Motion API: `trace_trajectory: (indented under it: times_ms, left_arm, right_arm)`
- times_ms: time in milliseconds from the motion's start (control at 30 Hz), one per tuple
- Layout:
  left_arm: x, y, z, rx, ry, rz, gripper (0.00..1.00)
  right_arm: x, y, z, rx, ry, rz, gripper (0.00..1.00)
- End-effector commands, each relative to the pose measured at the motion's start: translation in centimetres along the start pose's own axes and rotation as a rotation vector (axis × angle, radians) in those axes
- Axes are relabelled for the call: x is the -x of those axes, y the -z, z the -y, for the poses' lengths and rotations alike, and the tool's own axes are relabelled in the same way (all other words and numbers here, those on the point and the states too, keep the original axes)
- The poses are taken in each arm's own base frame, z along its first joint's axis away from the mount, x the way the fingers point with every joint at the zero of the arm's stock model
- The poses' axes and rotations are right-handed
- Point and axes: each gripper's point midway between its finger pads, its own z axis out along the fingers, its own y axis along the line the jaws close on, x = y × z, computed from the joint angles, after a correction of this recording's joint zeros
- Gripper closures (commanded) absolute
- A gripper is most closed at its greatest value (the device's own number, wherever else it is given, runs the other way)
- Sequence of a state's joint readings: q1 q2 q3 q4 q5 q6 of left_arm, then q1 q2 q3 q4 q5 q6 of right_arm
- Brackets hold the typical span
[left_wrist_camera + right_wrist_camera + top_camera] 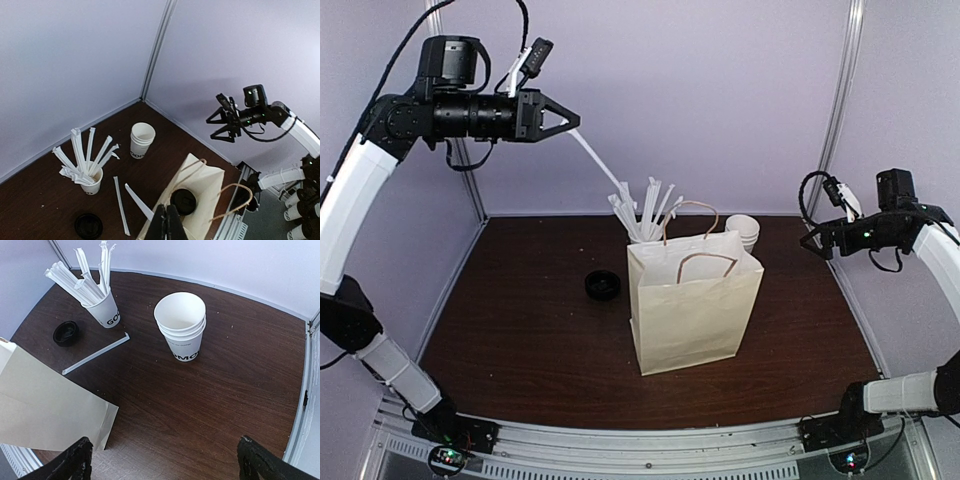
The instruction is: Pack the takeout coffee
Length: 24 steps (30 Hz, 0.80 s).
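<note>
While the left gripper point(570, 121) hung high above the table point(520, 330), its fingers were pressed together on one end of a straw point(594, 155). The straw slanted down and away from the tips toward the bag point(695, 310). Seen from that wrist, the coffee point(183, 201) stood inside the bag, below the closed fingers and just ahead of them. Only its round black lid showed, facing straight up at the camera. The cup's long axis therefore appeared vertical, top upward, and the bag walls hid the cup body. The bag stood upright, mouth open, both handles raised. On the table below and beyond the left tips lay a loose straw point(121, 205), a spare lid point(88, 226), a straw cup point(91, 182) and, farther off, a cup stack point(142, 141). The right gripper point(211, 128) hovered across the bag from the left one, well apart from it. Its fingers were spread wide and held nothing. The cup stack stood below and ahead of it.
</note>
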<state>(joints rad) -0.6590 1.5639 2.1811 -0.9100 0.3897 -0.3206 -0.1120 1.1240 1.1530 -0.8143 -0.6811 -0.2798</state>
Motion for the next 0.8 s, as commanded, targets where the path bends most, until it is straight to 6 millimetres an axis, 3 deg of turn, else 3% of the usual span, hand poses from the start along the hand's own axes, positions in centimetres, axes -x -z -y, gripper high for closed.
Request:
trace_trajectory:
  times_ms: [0,167,300,567,767]
  left_arm:
    - [-1.7,3.1,4.1,-0.143,-0.019,-0.027,1.00]
    - [-3.0,5.9,6.1,-0.210,0.003,-0.032,1.00]
    - [-4.0,5.9,6.7,-0.252,0.038,-0.064,1.00]
    - [-6.1,1.2,8.0,-0.330,0.045,-0.134,1.00]
    - [-8.1,-3.0,6.5,-0.270,0.044,-0.203,1.00]
  right_arm:
    - [0.3,0.0,0.1,0.003,-0.005,0.017,0.00]
    - [0.3,-0.1,0.4,-0.012,0.006,0.014,0.00]
    - [0.2,0.0,0.6,-0.026,0.013,0.011,0.00]
    - [-0.3,0.5,0.5,-0.052,0.029,0.021,0.00]
    - [-0.3,0.5,0.3,-0.044,0.027,0.021,0.00]
